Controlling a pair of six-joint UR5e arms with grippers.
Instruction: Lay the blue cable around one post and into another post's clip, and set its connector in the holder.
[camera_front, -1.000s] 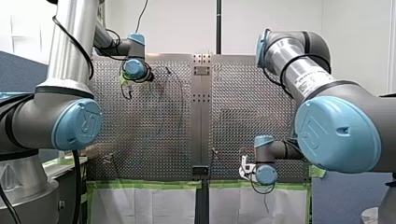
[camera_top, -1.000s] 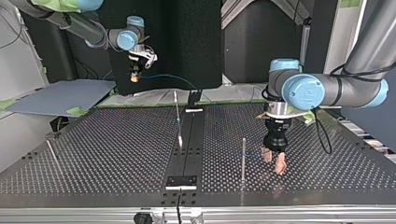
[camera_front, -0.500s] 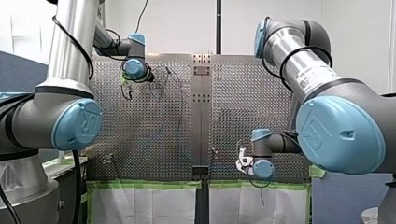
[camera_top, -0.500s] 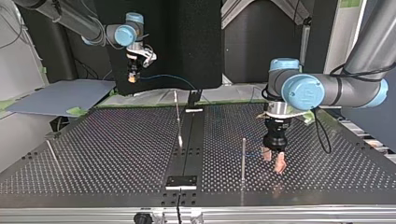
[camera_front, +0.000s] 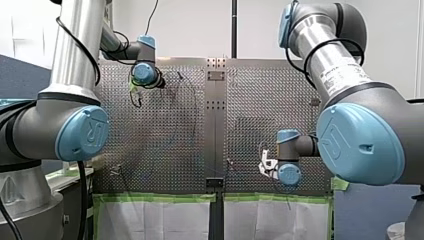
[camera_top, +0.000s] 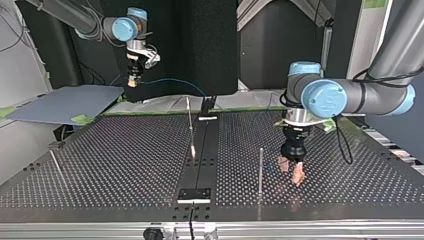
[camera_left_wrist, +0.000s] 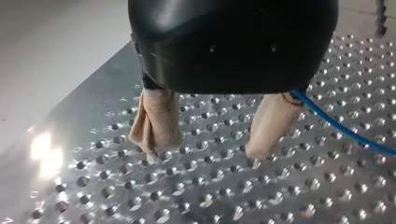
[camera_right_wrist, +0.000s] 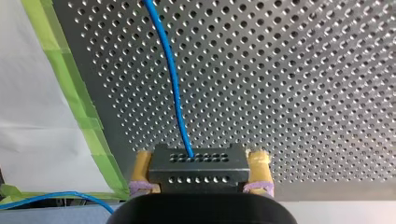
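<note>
The blue cable (camera_right_wrist: 173, 88) runs out of a black perforated connector (camera_right_wrist: 198, 161). My right gripper (camera_right_wrist: 200, 179) is shut on that connector, one yellow pad (camera_right_wrist: 140, 173) on each side. In the top view my right gripper (camera_top: 131, 81) hangs high beyond the table's far edge, and the cable (camera_top: 172, 81) trails from it toward the table's middle. My left gripper (camera_top: 291, 173) stands open just above the plate, next to a thin post (camera_top: 260, 170). In the left wrist view its beige fingers (camera_left_wrist: 156, 123) are spread apart, and the cable (camera_left_wrist: 345, 133) passes outside one of them.
A second post (camera_top: 190, 127) leans near the black centre strip (camera_top: 200, 155), which carries a small black block (camera_top: 195, 194) at its near end. A thin rod (camera_top: 56, 164) stands at the top view's left. Green tape (camera_right_wrist: 77, 93) lines the plate's edge.
My right gripper has carried the connector up and toward the top view's left. My left gripper has stayed open by the post, with barely any movement.
</note>
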